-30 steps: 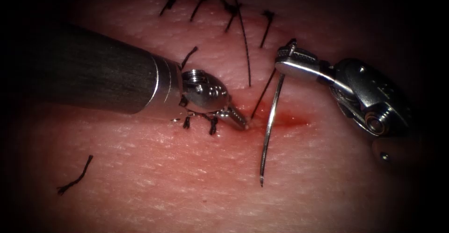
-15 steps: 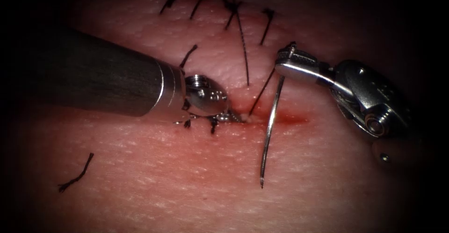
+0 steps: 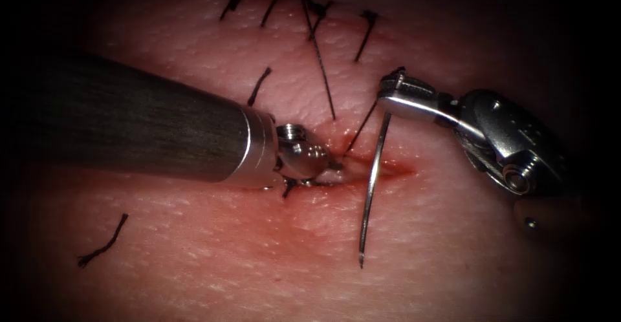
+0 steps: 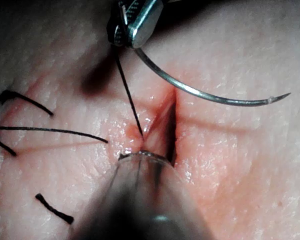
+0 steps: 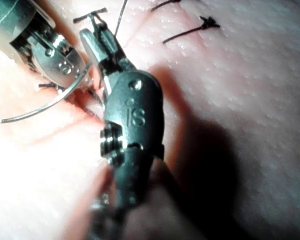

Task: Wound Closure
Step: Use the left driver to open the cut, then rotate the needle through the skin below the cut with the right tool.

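Taking the cut (image 3: 381,167) as the landmark and going from its left: a loose cut end of thread (image 3: 102,243) lies on the tissue (image 3: 194,251) well to the left of it. The left tool (image 3: 326,167) has pushed its shaft further toward the cut over the last second, and its tip now sits buried at the cut's left end, beside the dark knots of an earlier stitch (image 3: 288,186). In the left wrist view the tip (image 4: 140,155) presses at the lip of the opened cut (image 4: 172,125), but whether its jaws are parted or pinching tissue cannot be told.

Above the cut, the tied-off stitches (image 3: 365,34) line an older closure, and the thread (image 3: 317,50) has swung a little to the left since a second ago.

The curved needle (image 3: 372,180) hangs across the cut, free of the tissue, its point (image 3: 360,264) resting below the cut. The right tool (image 3: 398,89), just above the cut's right half, is clenched on the needle at its tail end, where the thread joins. It has dropped slightly, carrying the needle lower.

Judging from this, the left tool is opening or steadying the wound edge while the needle waits, loaded but not entered.
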You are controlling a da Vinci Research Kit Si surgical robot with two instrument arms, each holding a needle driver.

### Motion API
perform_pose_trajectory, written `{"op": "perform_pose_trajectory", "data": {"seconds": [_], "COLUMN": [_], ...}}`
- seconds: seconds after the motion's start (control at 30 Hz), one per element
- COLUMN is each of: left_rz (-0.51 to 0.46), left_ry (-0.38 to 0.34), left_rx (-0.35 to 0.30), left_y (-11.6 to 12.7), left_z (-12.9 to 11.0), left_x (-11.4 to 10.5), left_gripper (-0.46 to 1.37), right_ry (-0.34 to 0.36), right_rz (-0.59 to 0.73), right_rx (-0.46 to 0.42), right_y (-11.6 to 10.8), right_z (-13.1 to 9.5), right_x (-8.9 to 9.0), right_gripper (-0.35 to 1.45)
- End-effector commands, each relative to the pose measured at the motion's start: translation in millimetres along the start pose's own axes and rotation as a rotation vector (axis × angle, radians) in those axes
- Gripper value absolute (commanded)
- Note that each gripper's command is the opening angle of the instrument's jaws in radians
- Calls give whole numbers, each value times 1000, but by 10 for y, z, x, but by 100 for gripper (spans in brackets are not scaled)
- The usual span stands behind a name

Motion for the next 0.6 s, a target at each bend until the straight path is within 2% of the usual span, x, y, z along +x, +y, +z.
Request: {"op": "perform_pose_trajectory", "data": {"seconds": [0.03, 0.17, 0.43, 0.6], "left_rz": [0, 1, 1, 1], "left_ry": [2, 4, 3, 3], "left_rx": [9, 16, 16, 16], "left_y": [1, 2, 3, 4], "left_z": [-3, -5, -6, -6], "left_x": [0, -1, -2, -2], "left_gripper": [105, 109, 103, 101], "right_ry": [-2, -7, 12, 31], "right_rz": [-42, -190, -405, -487], "right_rx": [-9, -15, -38, -27], "right_y": [5, 13, 26, 35], "right_z": [-1, 1, 7, 12], "right_x": [-1, 0, 6, 4], "right_gripper": [-35, -35, -35, -35]}}
